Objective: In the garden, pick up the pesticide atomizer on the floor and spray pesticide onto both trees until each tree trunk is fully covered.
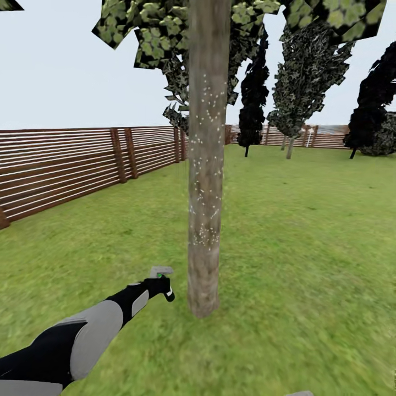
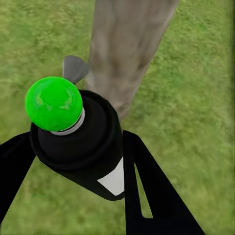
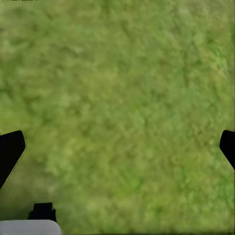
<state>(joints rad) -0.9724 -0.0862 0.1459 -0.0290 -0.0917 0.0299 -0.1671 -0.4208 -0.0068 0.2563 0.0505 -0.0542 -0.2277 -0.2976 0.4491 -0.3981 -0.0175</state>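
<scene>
A thick grey-brown tree trunk (image 1: 206, 165) rises from the garden lawn straight ahead, under a canopy of blocky green leaves. White specks of pesticide (image 1: 206, 231) dot its middle stretch; its lowest part looks bare. My left gripper (image 1: 159, 286) is shut on the pesticide atomizer (image 1: 160, 273), held low just left of the trunk's base. In the left wrist view the dark bottle (image 2: 83, 142) sits between both black fingers, with a green round spot on top and its grey spray head towards the trunk (image 2: 125, 49). My right gripper (image 3: 117, 152) hangs open over grass. The paved floor is out of view.
A brown slatted fence (image 1: 66, 165) runs along the left and the back of the lawn. Several darker trees (image 1: 253, 104) stand far off at the back right. Grass (image 1: 308, 247) spreads on both sides of the trunk.
</scene>
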